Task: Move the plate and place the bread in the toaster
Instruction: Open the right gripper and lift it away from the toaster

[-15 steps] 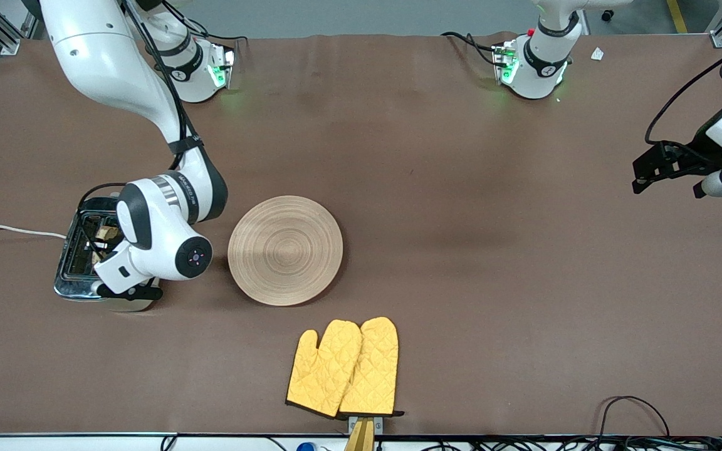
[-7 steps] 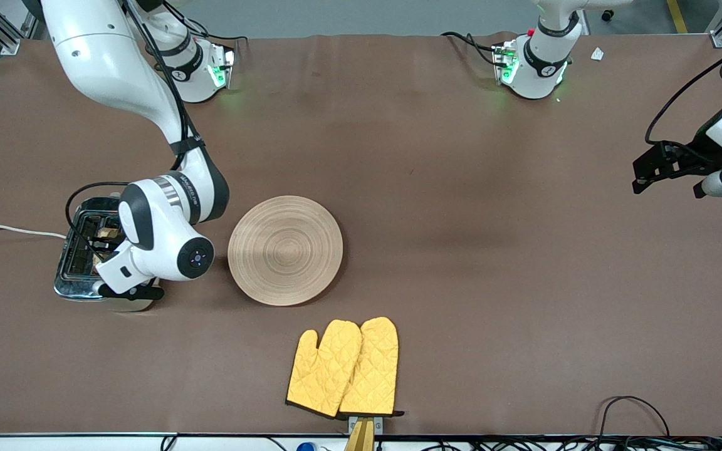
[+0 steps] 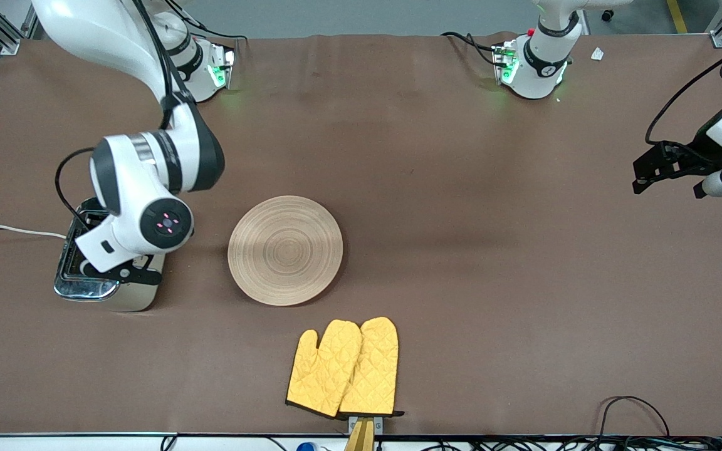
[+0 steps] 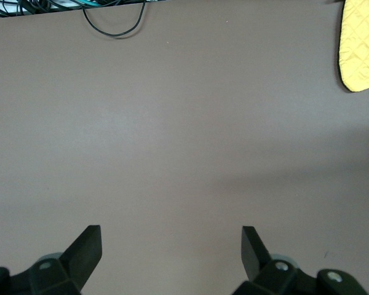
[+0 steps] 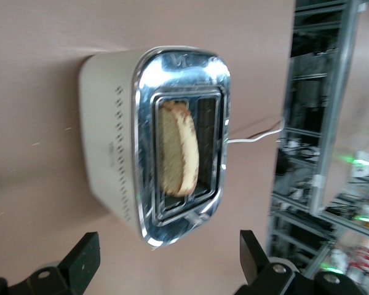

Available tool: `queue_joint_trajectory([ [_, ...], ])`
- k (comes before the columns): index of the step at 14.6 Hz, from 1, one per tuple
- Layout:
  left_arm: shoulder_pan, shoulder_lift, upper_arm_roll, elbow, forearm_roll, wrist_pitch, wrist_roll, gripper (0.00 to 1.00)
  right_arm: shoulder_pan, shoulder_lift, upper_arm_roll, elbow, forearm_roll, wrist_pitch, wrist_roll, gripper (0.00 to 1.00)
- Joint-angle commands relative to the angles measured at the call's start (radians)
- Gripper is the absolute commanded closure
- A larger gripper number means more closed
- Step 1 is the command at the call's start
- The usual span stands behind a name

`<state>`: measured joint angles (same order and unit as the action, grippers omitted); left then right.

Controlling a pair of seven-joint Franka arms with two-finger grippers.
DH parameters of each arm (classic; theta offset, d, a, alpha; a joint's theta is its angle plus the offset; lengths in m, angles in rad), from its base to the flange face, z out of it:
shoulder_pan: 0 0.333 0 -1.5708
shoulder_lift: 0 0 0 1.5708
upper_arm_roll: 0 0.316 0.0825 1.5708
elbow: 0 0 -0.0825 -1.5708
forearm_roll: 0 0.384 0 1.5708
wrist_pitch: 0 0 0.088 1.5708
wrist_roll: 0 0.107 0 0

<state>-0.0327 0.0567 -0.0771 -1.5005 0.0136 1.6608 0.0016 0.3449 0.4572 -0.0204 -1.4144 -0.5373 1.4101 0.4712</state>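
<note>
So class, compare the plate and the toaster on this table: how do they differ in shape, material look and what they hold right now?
Shape: the plate is a flat round disc; the toaster is a tall box.
Look: the plate is light wood with ring grooves; the toaster has cream sides and a shiny chrome top.
Contents: the plate is bare; the toaster has the bread standing in one slot.
Shared: both rest on the brown table, beside each other, toward the right arm's end.

plate (image 3: 285,250) – 1 | toaster (image 5: 166,160) – 1 | bread (image 5: 177,149) – 1 | oven mitts (image 3: 343,368) – 2
</note>
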Motion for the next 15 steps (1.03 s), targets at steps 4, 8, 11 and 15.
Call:
queue_joint_trajectory([
  [4,-0.001,-0.006,-0.001,-0.006,0.020,0.011,-0.018,0.00,-0.075,-0.166,-0.003,-0.012,0.279,0.006,-0.019,0.00],
  [8,-0.001,-0.006,-0.001,-0.006,0.022,0.013,-0.018,0.00,-0.164,-0.271,-0.003,-0.043,0.416,0.050,-0.031,0.00],
  [11,-0.001,-0.006,-0.003,-0.004,0.022,0.013,-0.017,0.00,-0.245,-0.334,-0.004,-0.046,0.485,0.047,-0.167,0.00],
  [15,-0.001,-0.006,-0.001,-0.006,0.022,0.013,-0.017,0.00,-0.331,-0.379,-0.004,-0.058,0.508,0.050,-0.291,0.00],
])
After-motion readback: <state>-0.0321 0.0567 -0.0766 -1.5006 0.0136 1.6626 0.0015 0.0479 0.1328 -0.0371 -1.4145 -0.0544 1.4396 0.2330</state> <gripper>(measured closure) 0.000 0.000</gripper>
